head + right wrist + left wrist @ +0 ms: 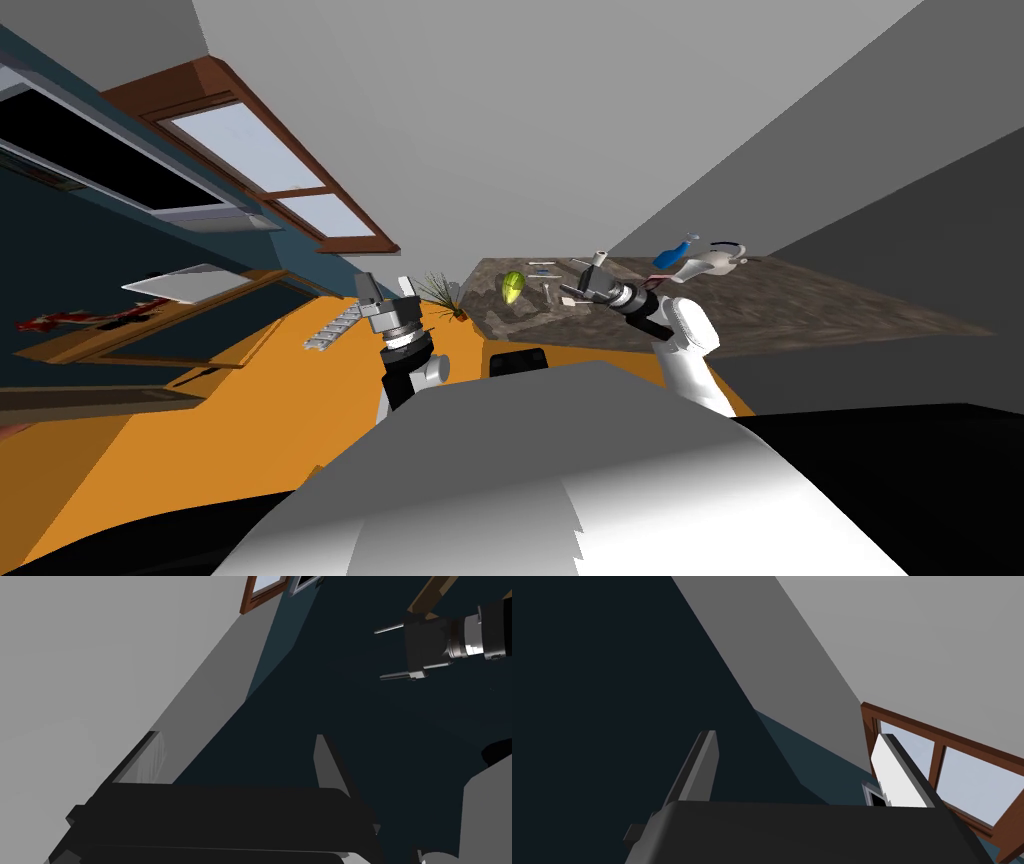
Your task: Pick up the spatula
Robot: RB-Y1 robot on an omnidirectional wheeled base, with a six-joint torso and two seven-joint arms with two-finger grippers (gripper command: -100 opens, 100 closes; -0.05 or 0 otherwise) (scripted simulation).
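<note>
Mottled brown stone surface [800,310] ahead: I'm hovering right claw [583,274], released, near small pale utensil [578,300], likely spatula; needing wrist turning downward, fingers straddling handle. Left claw [387,287] released, idling.

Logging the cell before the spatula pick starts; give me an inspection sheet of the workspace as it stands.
Surface: dark mottled countertop, beside an orange surface.
Job's things: small light utensils on the countertop; which one is wanted cannot be told.
Clutter: yellow-green object, blue bottle, white kettle, plant.
Grippers: left gripper open, empty; right gripper open, empty.
Cables: nothing seen.
Surroundings: wood-framed window, dark blue wall.
</note>
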